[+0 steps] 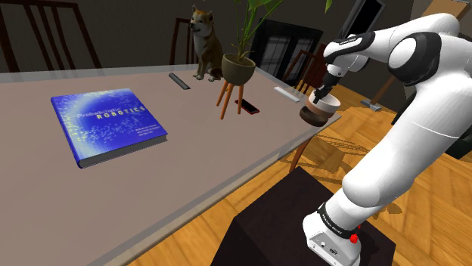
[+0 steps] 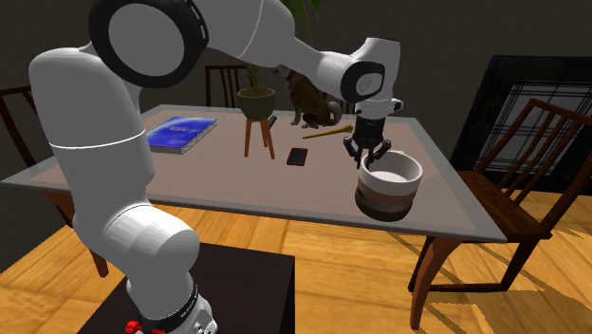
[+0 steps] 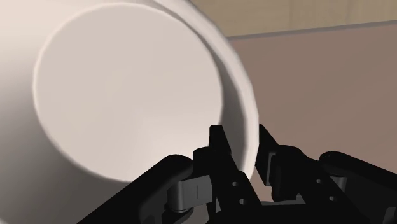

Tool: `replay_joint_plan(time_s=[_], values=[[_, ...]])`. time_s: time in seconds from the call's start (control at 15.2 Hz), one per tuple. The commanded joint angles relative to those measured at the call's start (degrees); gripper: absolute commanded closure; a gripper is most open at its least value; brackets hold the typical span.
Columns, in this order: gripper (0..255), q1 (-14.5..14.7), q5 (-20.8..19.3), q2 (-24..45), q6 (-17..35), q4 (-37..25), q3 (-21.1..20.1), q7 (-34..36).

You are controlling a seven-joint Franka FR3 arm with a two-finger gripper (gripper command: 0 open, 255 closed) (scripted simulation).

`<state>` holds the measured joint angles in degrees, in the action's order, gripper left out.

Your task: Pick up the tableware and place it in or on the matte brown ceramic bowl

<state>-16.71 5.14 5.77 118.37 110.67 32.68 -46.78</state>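
While the gripper [image 2: 368, 155] holds its load, treat the pinch on the rim as the weak point. The two black fingers [image 3: 221, 149] are closed across the wall of a white-lined bowl [image 2: 389, 190] with a brown band outside. The wrist view shows one finger inside the rim and one outside. The bowl hangs slightly tilted at the table [image 2: 218, 180] edge nearest the robot's stand. It looks lifted clear, though contact underneath cannot be confirmed.

Judgement: this bowl is the item picked up. Also in sight are the plant pot [image 2: 255, 102] on its wooden legs, well apart from the bowl, and a dark brown bowl directly beneath it. The dark brown bowl is the intended receiver.

Procedure for the carry:
1. Hold firm closing pressure, since a one-sided rim grip lets the bowl swing.
2. Travel slowly, with the wrist vertical.
3. Keep clear of the phone [image 2: 297, 156] and the gold utensil [image 2: 327, 131].
4. Release only once the bowl is supported from below.
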Motion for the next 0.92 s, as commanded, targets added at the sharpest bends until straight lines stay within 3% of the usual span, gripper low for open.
replay_joint_plan(time_s=[0.0, 0.26, 0.73, 0.79, 0.86], values=[[255, -0.12, 0.53, 0.74, 1.35, 0.67, -0.03, -0.42], [255, -0.29, 1.48, 1.99, 4.24, 2.55, -0.16, -1.12], [255, -0.3, 1.48, 1.99, 4.24, 2.55, -0.17, -1.11], [0, -0.31, 1.49, 2.01, 4.23, 2.52, -0.17, -1.12], [0, -0.29, 1.45, 1.94, 4.21, 2.55, -0.17, -1.08]])
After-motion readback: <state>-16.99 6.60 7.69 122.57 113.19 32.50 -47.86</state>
